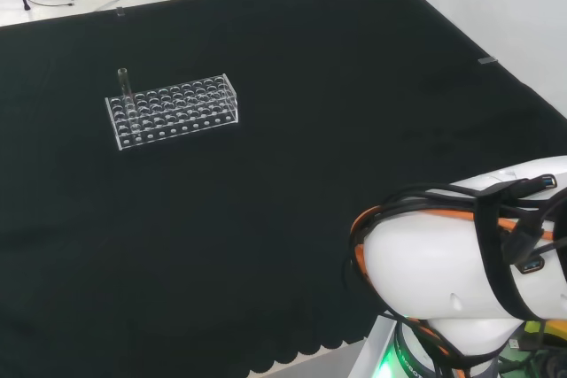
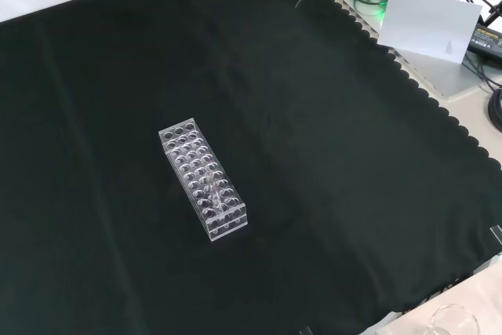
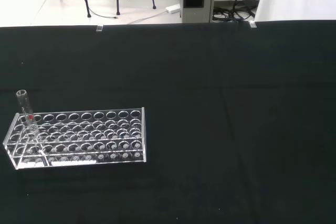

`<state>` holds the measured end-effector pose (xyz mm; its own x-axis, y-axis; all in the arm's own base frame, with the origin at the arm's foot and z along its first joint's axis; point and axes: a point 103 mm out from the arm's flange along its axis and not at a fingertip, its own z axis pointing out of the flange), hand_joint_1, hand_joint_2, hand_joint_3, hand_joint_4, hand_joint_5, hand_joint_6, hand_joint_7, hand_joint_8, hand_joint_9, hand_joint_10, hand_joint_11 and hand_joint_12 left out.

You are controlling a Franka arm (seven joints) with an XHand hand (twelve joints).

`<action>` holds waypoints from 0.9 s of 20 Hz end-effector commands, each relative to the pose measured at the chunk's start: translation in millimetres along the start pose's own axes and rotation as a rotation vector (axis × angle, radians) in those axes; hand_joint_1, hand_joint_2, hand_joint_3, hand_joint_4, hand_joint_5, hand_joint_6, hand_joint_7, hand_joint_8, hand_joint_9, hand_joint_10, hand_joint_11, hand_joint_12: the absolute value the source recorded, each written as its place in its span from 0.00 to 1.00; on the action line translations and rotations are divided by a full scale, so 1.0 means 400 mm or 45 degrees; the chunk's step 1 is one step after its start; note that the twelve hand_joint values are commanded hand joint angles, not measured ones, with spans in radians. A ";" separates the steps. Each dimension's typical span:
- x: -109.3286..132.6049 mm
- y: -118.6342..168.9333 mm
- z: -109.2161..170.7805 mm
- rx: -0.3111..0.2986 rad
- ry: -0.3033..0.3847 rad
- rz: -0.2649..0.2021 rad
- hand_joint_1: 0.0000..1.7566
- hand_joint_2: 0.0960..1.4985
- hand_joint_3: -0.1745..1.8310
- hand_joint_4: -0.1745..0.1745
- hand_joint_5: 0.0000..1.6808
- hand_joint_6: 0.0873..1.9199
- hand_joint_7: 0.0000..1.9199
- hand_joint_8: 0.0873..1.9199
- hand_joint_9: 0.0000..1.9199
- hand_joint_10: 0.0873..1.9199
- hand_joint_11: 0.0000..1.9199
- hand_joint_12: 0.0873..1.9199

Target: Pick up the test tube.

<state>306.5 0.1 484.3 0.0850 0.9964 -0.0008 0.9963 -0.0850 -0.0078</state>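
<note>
Approach comes first, hand's state impossible to tell: next, reach the test tube (image 3: 24,109) standing upright at the rack (image 3: 89,137) corner.

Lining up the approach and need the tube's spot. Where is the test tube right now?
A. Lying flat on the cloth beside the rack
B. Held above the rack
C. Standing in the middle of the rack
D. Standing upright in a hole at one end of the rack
D. The tube stands upright in a hole at the left end of the rack in the head view; the wrist view shows the same.
</note>
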 end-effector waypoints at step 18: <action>0.247 0.306 0.129 0.173 0.022 -0.324 0.42 0.44 0.38 0.25 0.11 0.02 0.07 0.41 0.06 0.51 0.00 0.77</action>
<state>373.8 35.7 457.3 -0.0358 0.9994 0.0040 0.9949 0.0360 -0.0942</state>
